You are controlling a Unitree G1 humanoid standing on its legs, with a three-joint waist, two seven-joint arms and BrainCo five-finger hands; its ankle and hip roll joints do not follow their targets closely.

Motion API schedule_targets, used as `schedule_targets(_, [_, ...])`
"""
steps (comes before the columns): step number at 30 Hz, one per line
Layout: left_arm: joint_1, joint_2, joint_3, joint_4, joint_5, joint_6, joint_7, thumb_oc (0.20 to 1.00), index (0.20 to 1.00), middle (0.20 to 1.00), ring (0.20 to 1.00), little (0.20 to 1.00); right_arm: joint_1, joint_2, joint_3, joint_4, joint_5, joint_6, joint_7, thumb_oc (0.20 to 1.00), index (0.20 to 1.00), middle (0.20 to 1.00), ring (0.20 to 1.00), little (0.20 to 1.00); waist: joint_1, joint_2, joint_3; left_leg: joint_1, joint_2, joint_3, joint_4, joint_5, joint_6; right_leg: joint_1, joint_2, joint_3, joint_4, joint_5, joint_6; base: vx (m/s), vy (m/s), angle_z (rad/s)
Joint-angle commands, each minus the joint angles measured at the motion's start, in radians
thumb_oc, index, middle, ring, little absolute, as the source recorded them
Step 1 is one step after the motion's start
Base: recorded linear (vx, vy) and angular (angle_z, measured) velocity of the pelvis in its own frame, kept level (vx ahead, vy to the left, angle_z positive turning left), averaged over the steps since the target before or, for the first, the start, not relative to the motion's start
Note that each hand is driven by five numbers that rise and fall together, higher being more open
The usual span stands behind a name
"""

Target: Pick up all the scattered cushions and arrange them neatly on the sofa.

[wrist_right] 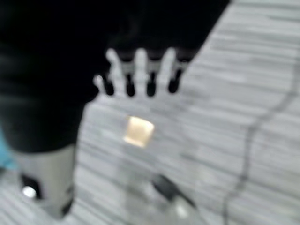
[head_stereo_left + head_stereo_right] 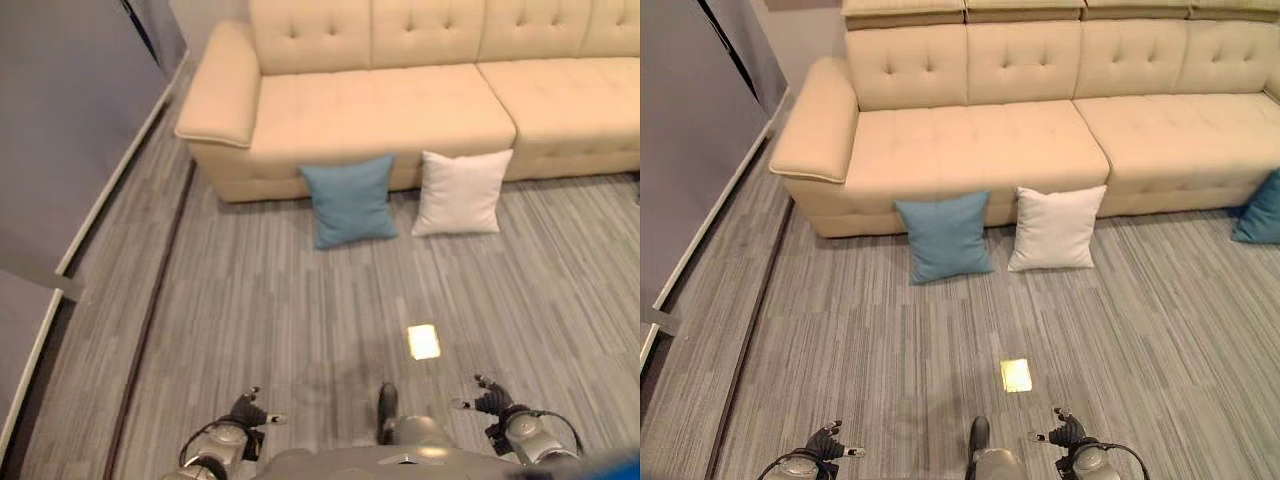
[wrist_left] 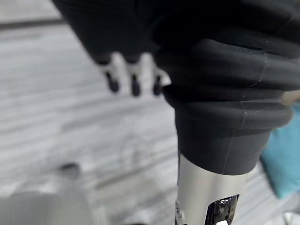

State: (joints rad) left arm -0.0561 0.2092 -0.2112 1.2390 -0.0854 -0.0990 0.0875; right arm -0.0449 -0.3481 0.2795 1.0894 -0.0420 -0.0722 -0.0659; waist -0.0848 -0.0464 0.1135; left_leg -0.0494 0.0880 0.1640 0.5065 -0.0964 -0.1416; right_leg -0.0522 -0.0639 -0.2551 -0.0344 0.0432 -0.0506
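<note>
A blue cushion [image 2: 350,200] and a white cushion [image 2: 460,192] stand side by side on the floor, leaning against the front of the beige sofa [image 2: 380,110]. A second blue cushion [image 2: 1262,208] leans on the sofa's front far to the right. My left hand [image 2: 248,410] and right hand [image 2: 492,400] hang low near my body, well short of the cushions. Both hands are open and hold nothing; their straight fingers [image 3: 133,75] [image 1: 140,70] show over bare floor in the wrist views. The sofa seat carries no cushions.
A grey wall panel [image 2: 70,120] with a white baseboard runs along the left. A dark strip [image 2: 160,290] crosses the grey striped floor beside it. A bright square patch [image 2: 424,341] lies on the floor between me and the cushions.
</note>
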Motion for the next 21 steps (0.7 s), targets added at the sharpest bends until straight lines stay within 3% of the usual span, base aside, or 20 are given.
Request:
schedule_targets(1, [-0.042,0.031,-0.016,-0.04,0.014,-0.018,0.008,1.0,1.0,1.0,1.0,1.0,0.005,-0.028,0.006,0.024,0.025,-0.003,-0.011,1.0,1.0,1.0,1.0,1.0,0.0,-0.049,0.018,-0.061,-0.005,0.084,-0.043,0.047,0.038,0.004,-0.03,0.027,0.109,-0.09,0.098,0.22,-0.115,-0.01])
schedule_targets(4, [-0.03,0.031,-0.015,-0.04,0.017,-0.016,0.012,1.0,1.0,1.0,1.0,1.0,0.013,-0.022,0.014,0.031,0.026,-0.001,-0.014,1.0,1.0,1.0,1.0,1.0,0.021,-0.054,0.012,-0.116,-0.001,0.109,-0.172,0.015,0.076,0.041,-0.019,0.04,0.09,-0.118,0.108,0.29,-0.053,-0.09])
schedule_targets(6, [-0.025,0.033,-0.017,-0.041,0.022,-0.017,0.018,1.0,1.0,1.0,1.0,1.0,0.011,-0.018,0.02,0.034,0.026,-0.001,-0.019,1.0,1.0,1.0,1.0,1.0,0.04,-0.045,0.01,-0.156,0.008,0.098,-0.283,0.075,0.073,0.071,-0.001,0.051,0.084,-0.136,0.112,0.24,0.018,-0.2])
schedule_targets(7, [-0.025,0.033,-0.017,-0.041,0.022,-0.017,0.018,1.0,1.0,1.0,1.0,1.0,0.011,-0.017,0.02,0.034,0.026,-0.001,-0.019,1.0,1.0,1.0,1.0,1.0,0.04,-0.046,0.011,-0.152,0.006,0.099,-0.288,0.077,0.073,0.073,-0.002,0.052,0.084,-0.137,0.112,0.29,0.035,-0.16])
schedule_targets(8, [-0.028,0.036,-0.019,-0.034,0.029,-0.013,0.021,1.0,1.0,1.0,1.0,1.0,0.003,-0.011,0.019,0.04,0.03,0.0,-0.02,1.0,1.0,1.0,1.0,1.0,0.048,-0.044,0.009,-0.173,0.014,0.108,-0.334,0.126,0.064,0.105,0.011,0.067,0.083,-0.151,0.114,0.4,0.104,-0.31])
schedule_targets(9, [-0.023,0.036,-0.015,-0.023,0.036,-0.008,0.019,1.0,1.0,1.0,1.0,1.0,0.006,0.0,0.02,0.04,0.018,-0.001,-0.015,1.0,1.0,1.0,1.0,1.0,0.046,-0.034,-0.004,-0.12,0.0,0.131,-0.4,0.118,0.077,0.114,0.015,0.07,0.107,-0.166,0.121,0.5,0.143,-0.38])
schedule_targets(12, [-0.016,0.034,-0.016,-0.014,0.045,-0.007,0.02,1.0,1.0,1.0,1.0,1.0,0.004,0.001,0.023,0.039,0.008,-0.003,-0.014,1.0,1.0,1.0,1.0,1.0,0.05,-0.029,-0.024,-0.099,-0.036,0.114,-0.402,0.102,0.097,0.118,0.003,0.081,0.152,-0.171,0.136,0.26,0.128,-0.23])
schedule_targets(14, [-0.014,0.034,-0.018,-0.016,0.046,-0.006,0.021,1.0,1.0,1.0,1.0,1.0,-0.008,0.006,0.024,0.033,0.0,-0.003,-0.012,1.0,1.0,1.0,1.0,1.0,0.05,-0.023,-0.034,-0.037,-0.084,0.123,-0.422,0.061,0.144,0.081,-0.045,0.089,0.309,-0.105,0.179,0.32,0.207,-0.19])
schedule_targets(15, [-0.014,0.034,-0.018,-0.016,0.046,-0.006,0.021,1.0,1.0,1.0,1.0,1.0,-0.009,0.006,0.024,0.033,0.0,-0.003,-0.012,1.0,1.0,1.0,1.0,1.0,0.051,-0.021,-0.036,-0.04,-0.082,0.124,-0.423,0.063,0.144,0.078,-0.044,0.09,0.307,-0.102,0.178,0.16,0.13,-0.16])
schedule_targets(16, [-0.016,0.037,-0.02,-0.018,0.048,-0.005,0.022,1.0,1.0,1.0,1.0,1.0,-0.017,0.006,0.024,0.028,-0.003,0.0,-0.014,1.0,1.0,1.0,1.0,1.0,0.049,-0.017,-0.032,-0.019,-0.093,0.127,-0.431,0.053,0.16,0.042,-0.068,0.091,0.386,-0.05,0.194,0.06,0.06,-0.1])
schedule_targets(20, [-0.016,0.037,-0.02,-0.018,0.048,-0.005,0.022,1.0,1.0,1.0,1.0,1.0,-0.017,0.006,0.024,0.028,-0.003,0.0,-0.014,1.0,1.0,1.0,1.0,1.0,0.049,-0.017,-0.033,-0.019,-0.093,0.127,-0.431,0.052,0.16,0.042,-0.068,0.092,0.386,-0.05,0.194,0.14,0.059,0.13])
schedule_targets(21, [-0.037,0.056,-0.018,-0.032,0.037,-0.005,0.025,1.0,1.0,1.0,1.0,1.0,-0.039,0.009,0.023,0.012,0.0,0.002,-0.016,1.0,1.0,1.0,1.0,1.0,0.016,0.029,-0.009,0.092,-0.095,0.123,-0.483,0.006,0.181,-0.099,-0.125,0.017,0.524,-0.005,0.186,0.48,0.177,0.07])
